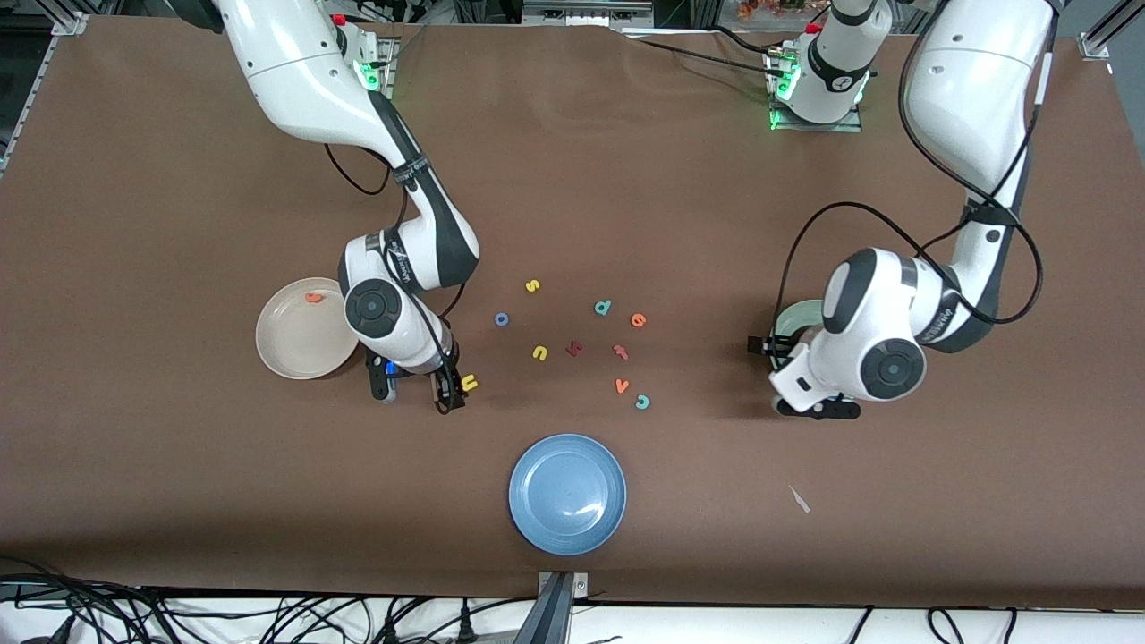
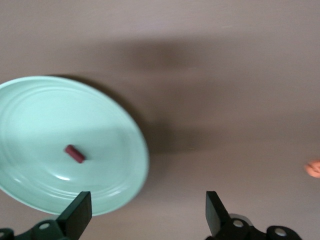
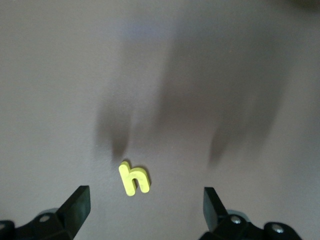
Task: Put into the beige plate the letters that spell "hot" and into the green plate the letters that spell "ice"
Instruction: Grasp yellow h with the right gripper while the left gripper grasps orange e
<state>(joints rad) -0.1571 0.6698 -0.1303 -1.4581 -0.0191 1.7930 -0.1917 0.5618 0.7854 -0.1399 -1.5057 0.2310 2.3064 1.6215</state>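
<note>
Beige plate (image 1: 300, 335), toward the right arm's end of the table, held one small orange letter (image 1: 312, 298) near its rim and nothing else. Just beside it the right gripper (image 1: 420, 386) hovered low with its fingers spread wide and empty; the yellow "h" (image 3: 133, 179) lay flat on the brown table (image 1: 161, 224) between and slightly ahead of the fingertips, touching neither.

Loose letters were scattered in the middle of the table: a blue "o" (image 1: 502, 318), a yellow "s" (image 1: 532, 286), a yellow arch letter (image 1: 539, 353), a chunky dark red letter (image 1: 574, 348), a teal "d" (image 1: 603, 308), an orange "e" (image 1: 638, 319), another small orange letter (image 1: 620, 351), an orange "v" (image 1: 622, 385) and a teal "c" (image 1: 642, 402), all well apart from one another. Nearer the camera, a blue plate (image 1: 567, 494) sat bare close to the table's edge.

Toward the left arm's end, the green plate (image 2: 30, 120) held the dark red "i" (image 2: 74, 154) lying inside its rim. The left gripper (image 2: 145, 215) hung at the plate's edge, fingers wide apart and holding nothing, with bare brown table all around
</note>
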